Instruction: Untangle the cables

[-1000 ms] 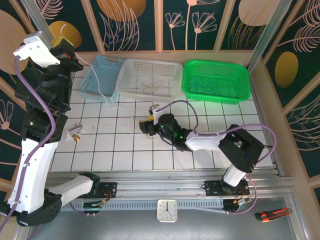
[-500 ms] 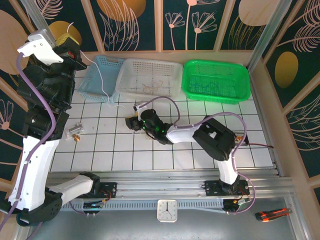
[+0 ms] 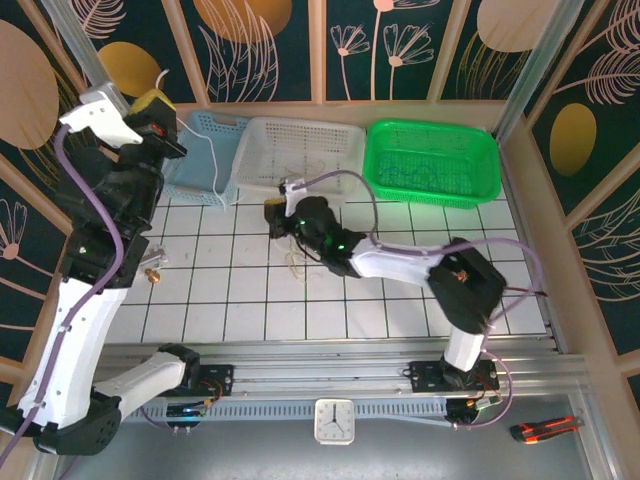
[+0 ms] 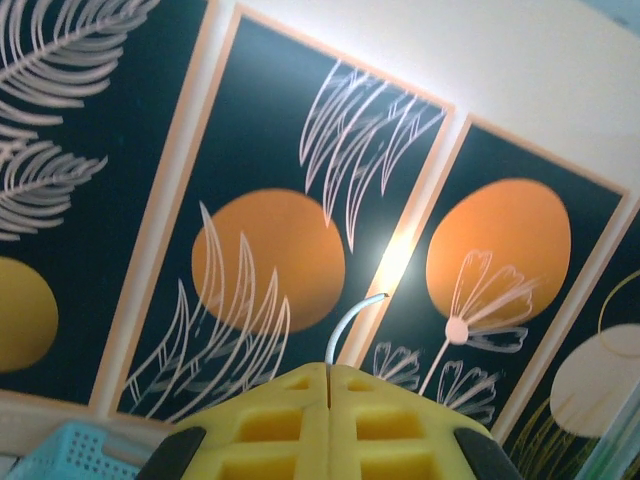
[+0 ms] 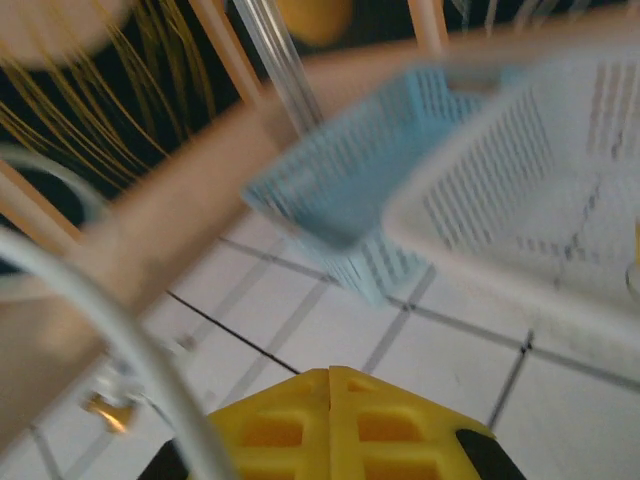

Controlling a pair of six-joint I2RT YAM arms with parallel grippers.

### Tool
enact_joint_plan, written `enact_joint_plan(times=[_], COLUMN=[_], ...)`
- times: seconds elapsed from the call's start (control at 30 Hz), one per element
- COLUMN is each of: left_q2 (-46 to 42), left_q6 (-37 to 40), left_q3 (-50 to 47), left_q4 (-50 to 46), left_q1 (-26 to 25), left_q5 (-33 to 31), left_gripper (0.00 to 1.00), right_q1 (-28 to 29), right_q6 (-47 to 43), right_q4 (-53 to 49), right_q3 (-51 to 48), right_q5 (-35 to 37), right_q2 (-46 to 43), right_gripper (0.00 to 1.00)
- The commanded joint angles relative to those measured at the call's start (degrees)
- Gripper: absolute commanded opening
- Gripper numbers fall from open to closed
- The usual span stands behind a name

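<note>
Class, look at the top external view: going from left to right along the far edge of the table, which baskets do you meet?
pale blue plastic mesh basket → white plastic mesh basket → green plastic mesh basket

Robot lab cell: gridded table (image 3: 220,300), printed wall panels (image 3: 430,40), plastic baskets (image 3: 430,195)

Back edge is walled off by blue basket (image 3: 195,160), white basket (image 3: 300,157) and green basket (image 3: 432,162). Right arm (image 3: 400,262) lies across mid-table. Whitish cable (image 3: 213,165) hangs by the blue basket, brass fitting (image 3: 150,266) sits far left. Front tiles of the table (image 3: 230,300) are open.
</note>
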Motion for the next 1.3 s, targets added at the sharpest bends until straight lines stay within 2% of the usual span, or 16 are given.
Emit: enact_joint_plan(times=[0.0,0.17,0.4,0.73,0.87,1.07,1.1,1.17,1.27], left_q2=[-2.03,-4.02,-6.67,-6.96,-5.57,0.87,2.22,4.92,9.21], left_q6=[-1.97,-1.27,-0.55,0.85,1.63,4.80,5.93,8.55,12.99], left_q3=[-4.69,-9.89,-18.57,-25.02,-23.44,-12.19,-10.02,-5.09,2.49], left_q4=[5.77,6.34,10.18,13.51,14.41,13.84,13.76,13.50,13.19], left_q1=[0.22,0.22,0.23,0.23,0.19,0.23,0.23,0.28,0.40], left_q5=[2.22,1.70,3.45,6.28,4.43,-2.24,-3.67,-6.30,-9.62], left_gripper=[0.00,0.00,0.00,0.00,0.00,0.00,0.00,0.00,0.00], right_q1=[0.04,-0.15,-1.69,-2.51,-2.52,-2.08,-1.88,-1.28,0.08], right_q6=[-1.17,0.48,2.11,3.09,3.30,5.20,5.52,6.01,5.56], right_q4=[1.62,5.24,3.28,2.95,3.03,4.85,5.05,5.20,4.94], right_q3=[-2.02,-5.52,-6.85,-8.78,-9.52,-9.67,-9.34,-8.55,-8.08], right_q5=[0.61,-1.14,-1.26,-1.24,-2.50,-6.22,-6.23,-8.07,-7.22], right_q2=[-7.77,-13.29,-13.62,-13.98,-12.54,-8.82,-7.94,-6.59,-5.57], right_gripper=[0.00,0.00,0.00,0.00,0.00,0.00,0.02,0.14,0.45])
